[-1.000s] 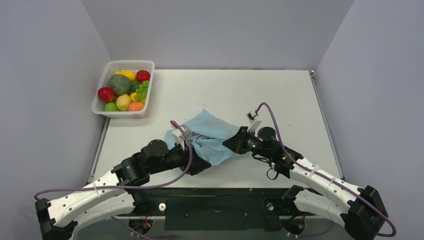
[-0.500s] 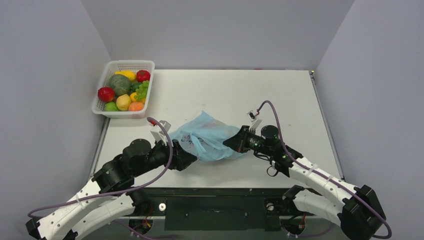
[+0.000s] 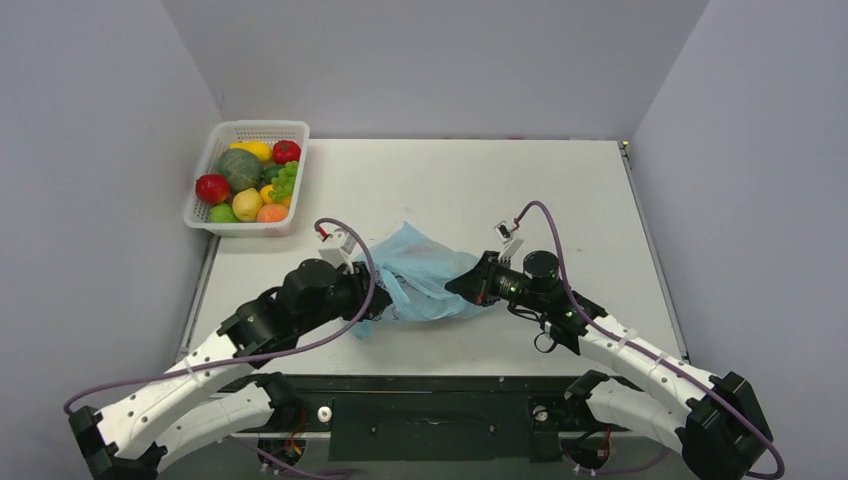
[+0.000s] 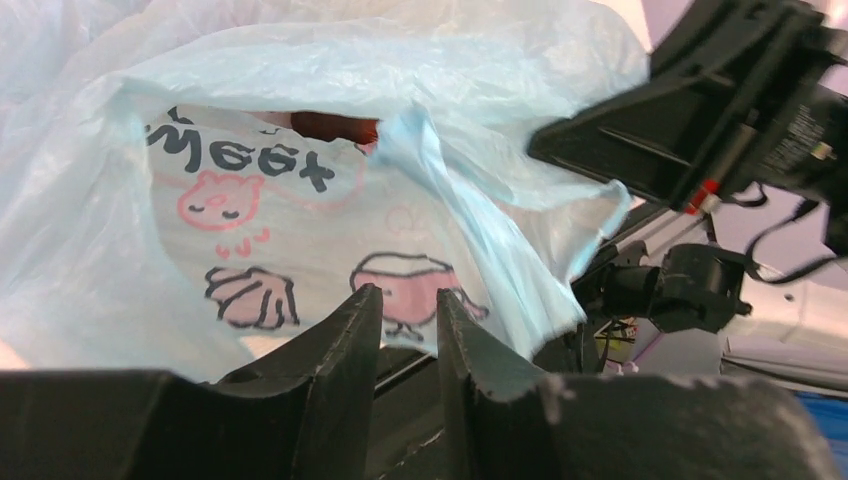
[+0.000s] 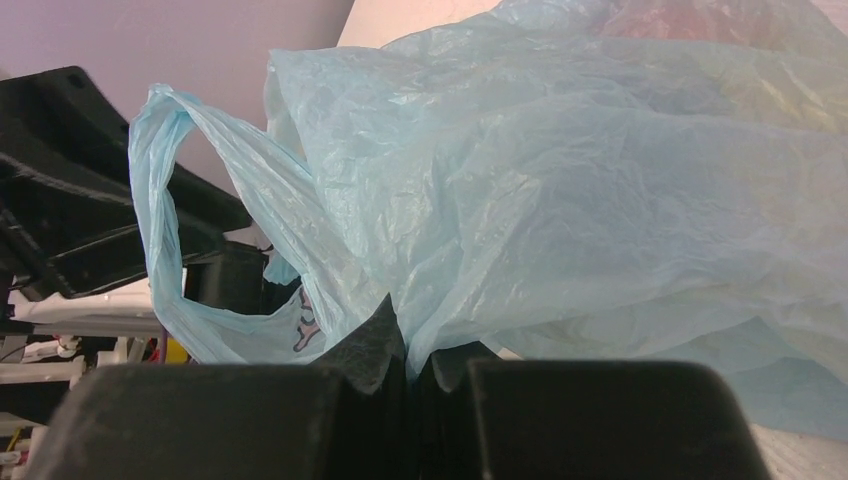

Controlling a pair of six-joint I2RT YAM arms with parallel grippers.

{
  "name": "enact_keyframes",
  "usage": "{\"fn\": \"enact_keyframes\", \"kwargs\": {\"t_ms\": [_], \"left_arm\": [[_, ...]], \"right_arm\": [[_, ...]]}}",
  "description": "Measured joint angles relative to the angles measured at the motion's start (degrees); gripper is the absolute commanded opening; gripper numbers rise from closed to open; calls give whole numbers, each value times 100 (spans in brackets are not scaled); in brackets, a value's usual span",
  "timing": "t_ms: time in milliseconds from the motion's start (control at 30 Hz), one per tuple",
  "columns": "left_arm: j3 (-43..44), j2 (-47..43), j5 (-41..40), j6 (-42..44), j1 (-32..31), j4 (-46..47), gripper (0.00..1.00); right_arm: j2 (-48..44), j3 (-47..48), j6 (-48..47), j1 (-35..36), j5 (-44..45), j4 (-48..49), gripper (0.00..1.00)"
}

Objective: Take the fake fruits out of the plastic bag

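Top view: one plastic bag point(image 3: 425, 285) lies on the worktop point(image 3: 450, 180) between the left claw point(image 3: 380, 303) and the right claw point(image 3: 455, 285), its contents hidden.
Left wrist: the left claw is slightly parted beside the bag's printed side. One dark fake fruit point(image 4: 335, 126) peeks out, mostly covered.
Right wrist: the right claw is clamped on the plastic bag.

**White arms, black joints, purple cables**

Left of the black mounting bar point(image 3: 430, 425), the left arm point(image 3: 170, 400) has white shell links, round black joints and a purple cable looping beside it. Right of the bar, the right arm point(image 3: 640, 360) is built the same, with small green lights on its black wrist. The left gripper point(image 4: 404, 305) and right gripper point(image 5: 412, 335) have matte black, pointed fingers.
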Motion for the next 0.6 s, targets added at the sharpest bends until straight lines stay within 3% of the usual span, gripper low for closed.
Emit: {"fn": "enact_keyframes", "kwargs": {"t_ms": [200,433,600], "left_arm": [[-13,1147,20,-153,120,737,23],[-11,2343,120,-151,221,1637,42],[-90,2994,299,-186,219,2625,51]], "right_arm": [[-33,-20,9,0,-74,24,0],[-278,-229,-31,2,-76,-35,0],[-627,-553,-85,2,98,-461,0]]}}
